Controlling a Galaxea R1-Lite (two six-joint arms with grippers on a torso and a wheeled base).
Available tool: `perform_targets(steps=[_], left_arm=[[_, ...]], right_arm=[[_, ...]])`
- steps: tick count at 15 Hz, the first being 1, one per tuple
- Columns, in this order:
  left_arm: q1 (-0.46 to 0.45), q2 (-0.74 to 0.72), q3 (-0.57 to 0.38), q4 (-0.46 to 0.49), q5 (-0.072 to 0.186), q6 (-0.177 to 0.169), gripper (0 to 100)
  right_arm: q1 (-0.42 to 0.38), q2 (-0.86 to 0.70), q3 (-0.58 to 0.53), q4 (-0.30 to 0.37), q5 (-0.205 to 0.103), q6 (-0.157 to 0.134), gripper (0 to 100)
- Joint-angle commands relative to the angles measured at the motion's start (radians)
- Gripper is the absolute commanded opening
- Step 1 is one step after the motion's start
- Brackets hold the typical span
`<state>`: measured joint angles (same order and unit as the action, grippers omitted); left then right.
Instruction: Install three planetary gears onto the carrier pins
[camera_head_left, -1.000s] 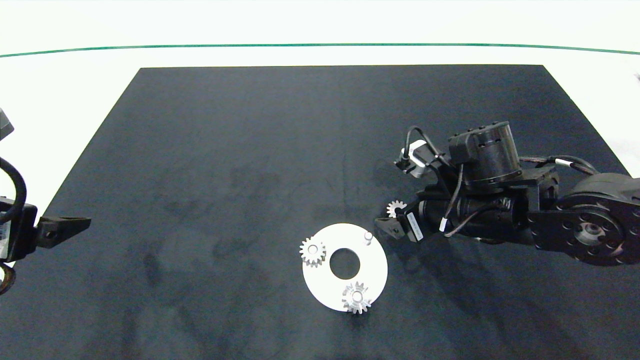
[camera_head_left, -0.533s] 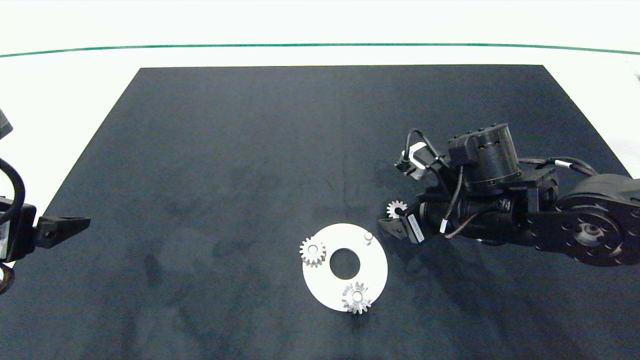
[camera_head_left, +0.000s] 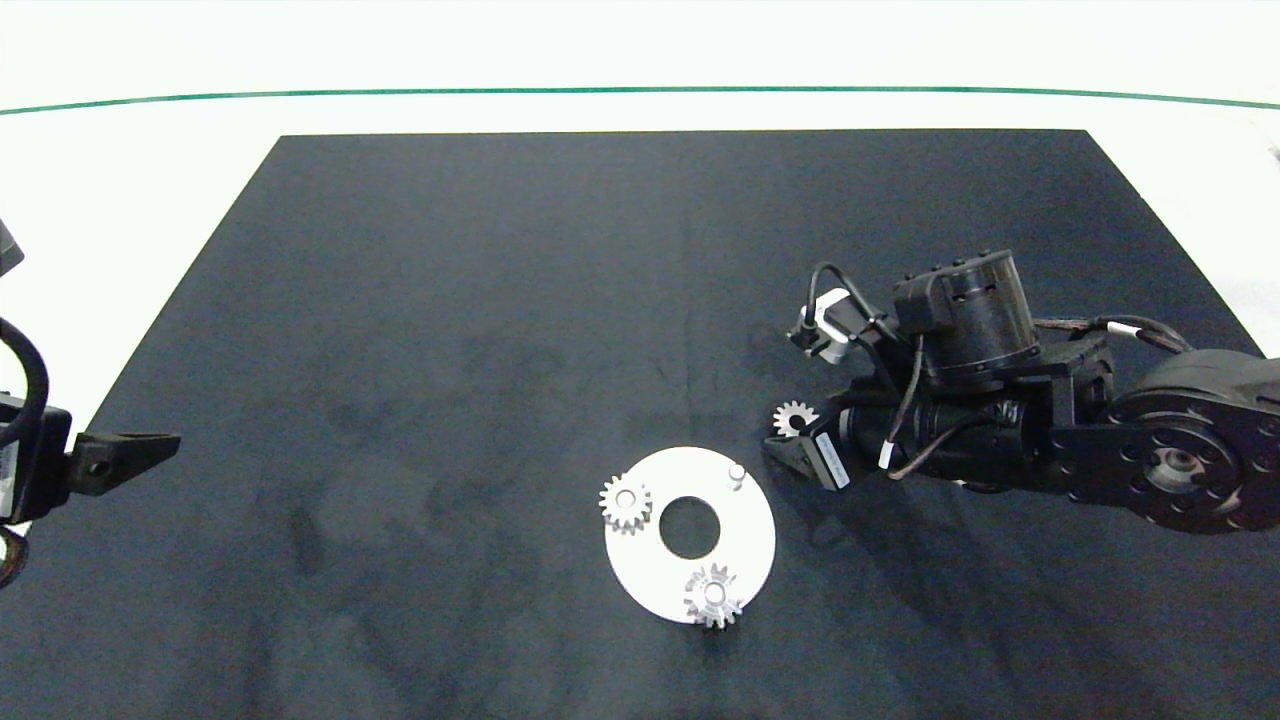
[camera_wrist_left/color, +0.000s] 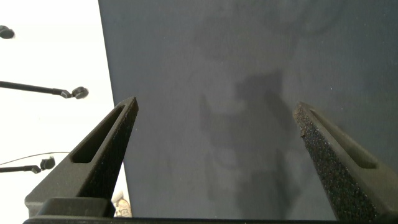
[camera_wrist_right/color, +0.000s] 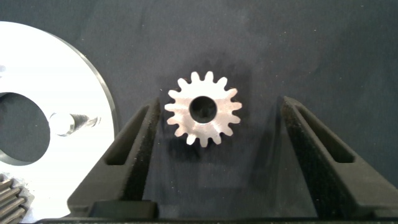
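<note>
Silvery and flat on the black mat (camera_head_left: 450, 300), the third planetary gear (camera_wrist_right/color: 203, 117) lies between my right gripper (camera_wrist_right/color: 214, 134) fingers, which are spread wide and grip nothing; one finger (camera_wrist_right/color: 134, 146) sits just beside its teeth, the other well clear. Two gears (camera_head_left: 625, 503) (camera_head_left: 713, 596) already sit on their pegs on the white carrier disc (camera_head_left: 755, 535); the last carrier pin (camera_head_left: 737, 472) stands bare, near this loose gear. I'd centre myself so both pads meet the teeth evenly, close gently, lift level, then line the bore over that pin before lowering. My left gripper (camera_wrist_left/color: 214, 155) hovers idle at the mat's far left edge, fingers apart, empty.
</note>
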<state>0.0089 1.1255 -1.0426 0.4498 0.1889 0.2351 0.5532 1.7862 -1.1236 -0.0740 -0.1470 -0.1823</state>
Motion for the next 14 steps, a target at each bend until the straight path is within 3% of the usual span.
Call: perform_targets(steps=[1,3,14], left_arm=[[0.0,-0.001,0.001,0.003,0.001,0.001,100],[0.0,-0.004,0.001,0.003,0.001,0.001,100],[-0.007,-0.009,0.004,0.003,0.001,0.001,100]], right_arm=[[0.002,0.001,-0.001,0.0,-0.003,-0.002,70],[0.004,0.002,-0.001,0.0,-0.026,-0.006,66],[0.008,0.009,0.005,0.0,-0.032,-0.003,45]])
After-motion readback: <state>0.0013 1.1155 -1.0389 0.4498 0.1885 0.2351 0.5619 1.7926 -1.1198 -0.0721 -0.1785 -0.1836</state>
